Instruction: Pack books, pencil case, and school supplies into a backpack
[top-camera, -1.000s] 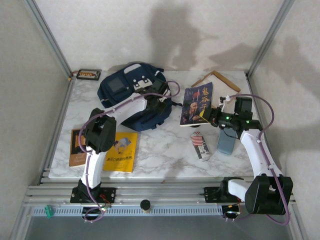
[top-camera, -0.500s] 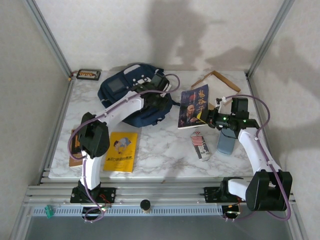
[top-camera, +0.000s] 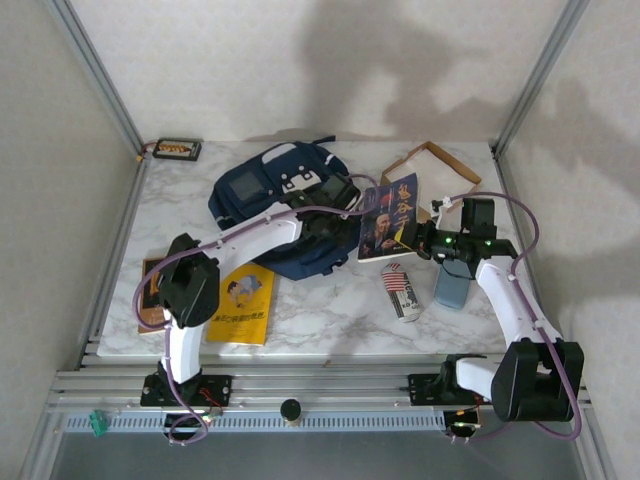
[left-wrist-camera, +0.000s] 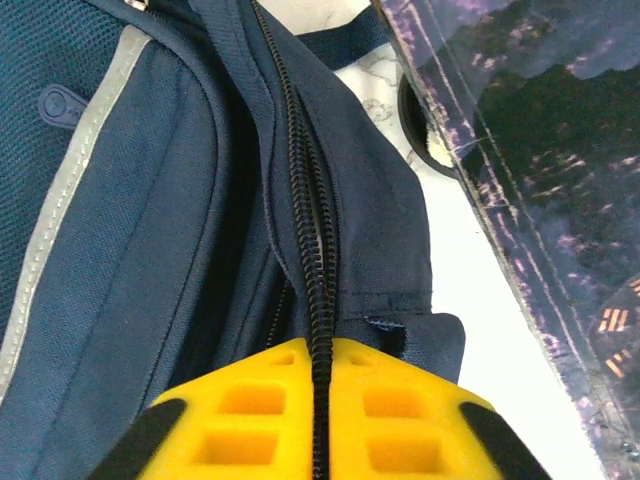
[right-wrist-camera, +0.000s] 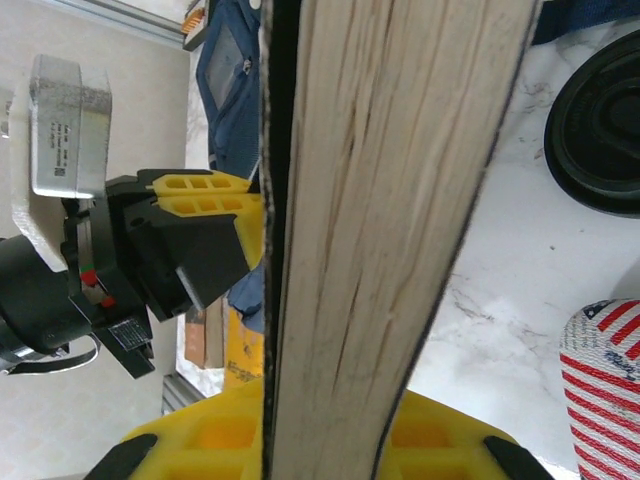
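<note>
Nearest me, a thin yellow paperback with a cartoon figure (top-camera: 243, 303) lies flat on the white marble-patterned bench (top-camera: 330, 310). Just left of it, a smaller brown paperback (top-camera: 148, 305) is partly hidden by my left arm (top-camera: 250, 228). To the right lie a red-and-white striped pouch (top-camera: 401, 291) and, just beside it, a flat grey-blue case (top-camera: 453, 287).

Further out, my right jaws are clenched on a dark blue paperback with pictured people (top-camera: 390, 215), holding it tilted off the bench. In the right wrist view its pale page edge (right-wrist-camera: 390, 230) runs up between the yellow fingers (right-wrist-camera: 190, 445). That book's left edge is just beside the large navy blue fabric backpack (top-camera: 270, 200), which lies on the bench left of centre.

My left jaws sit at the backpack's right side, its black zipper (left-wrist-camera: 310, 250) running down to them. They are gripping the backpack.

At the far edge lie a shallow open tan box and, in the left corner, a small dark tray (top-camera: 177, 149).
</note>
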